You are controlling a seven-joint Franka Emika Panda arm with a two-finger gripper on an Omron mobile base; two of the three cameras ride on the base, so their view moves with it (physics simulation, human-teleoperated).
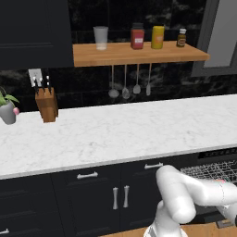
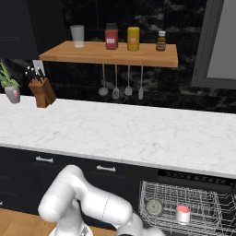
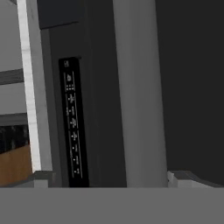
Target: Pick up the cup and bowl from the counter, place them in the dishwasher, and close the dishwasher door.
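The dishwasher (image 2: 184, 184) stands open under the counter (image 2: 115, 129), its grey wire rack (image 2: 203, 203) pulled out. In the rack sits the small white cup (image 2: 183, 214) with a red-orange rim. Left of it is a round pale grey bowl (image 2: 154, 207). The rack's corner (image 1: 213, 170) also shows at the right of the left base view, below the counter (image 1: 115, 134). My arm (image 2: 87, 203) bends down low in front of the cabinets. In the hand view my gripper (image 3: 111, 179) is open with a grey bar between its widely spaced fingertips (image 3: 41, 178). It faces a black control strip (image 3: 72, 122) with white symbols, seen rolled sideways.
A knife block (image 1: 46, 104) and a potted plant (image 1: 8, 111) stand at the counter's left. The wooden shelf (image 1: 139, 53) above carries a tumbler, a red jar, a yellow jar and a brown bottle, with utensils (image 1: 129, 85) hanging below. Dark cabinets (image 1: 88, 194) with silver handles lie left of the dishwasher.
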